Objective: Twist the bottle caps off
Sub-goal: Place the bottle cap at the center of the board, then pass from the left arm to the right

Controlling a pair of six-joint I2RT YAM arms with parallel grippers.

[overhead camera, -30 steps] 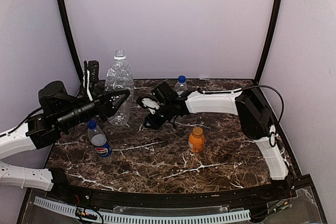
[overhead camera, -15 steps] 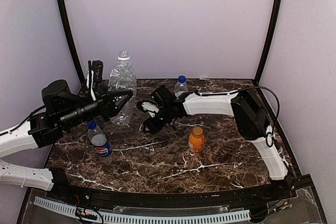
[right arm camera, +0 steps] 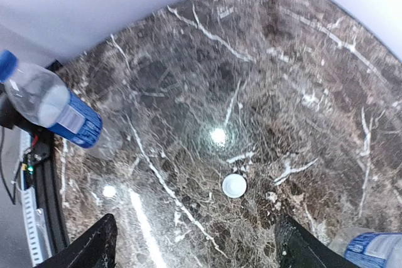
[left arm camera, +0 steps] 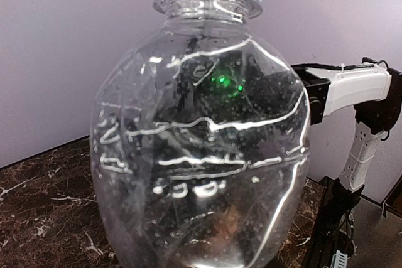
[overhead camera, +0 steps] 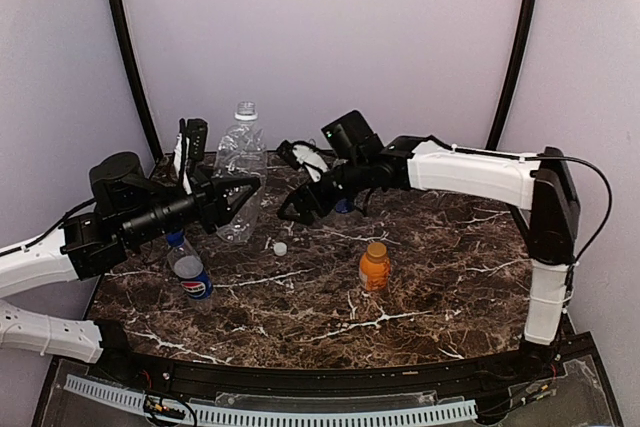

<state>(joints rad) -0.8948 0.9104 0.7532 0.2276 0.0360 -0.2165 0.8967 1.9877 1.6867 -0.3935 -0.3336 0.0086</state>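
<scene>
My left gripper (overhead camera: 228,183) is around the large clear unlabelled bottle (overhead camera: 240,172), holding it upright at the back left; the bottle (left arm camera: 201,142) fills the left wrist view and hides the fingers. Its neck (overhead camera: 245,110) stands bare. A white cap (overhead camera: 280,247) lies loose on the marble, also seen in the right wrist view (right arm camera: 234,185). My right gripper (overhead camera: 290,185) hovers open above that cap (right arm camera: 198,252). The Pepsi bottle (overhead camera: 188,267) keeps its blue cap (overhead camera: 176,238). The short orange bottle (overhead camera: 374,269) keeps its orange cap (overhead camera: 376,248).
A small blue-labelled bottle (overhead camera: 345,204) stands behind the right gripper, mostly hidden by it; its label shows at the corner of the right wrist view (right arm camera: 370,249). Black frame posts (overhead camera: 125,47) and the curved back wall close in the marble table (overhead camera: 440,287).
My right gripper has opened wide and swung up and back from low over the table. The white cap has dropped onto the table. The left gripper has shifted the bottle slightly right.
</scene>
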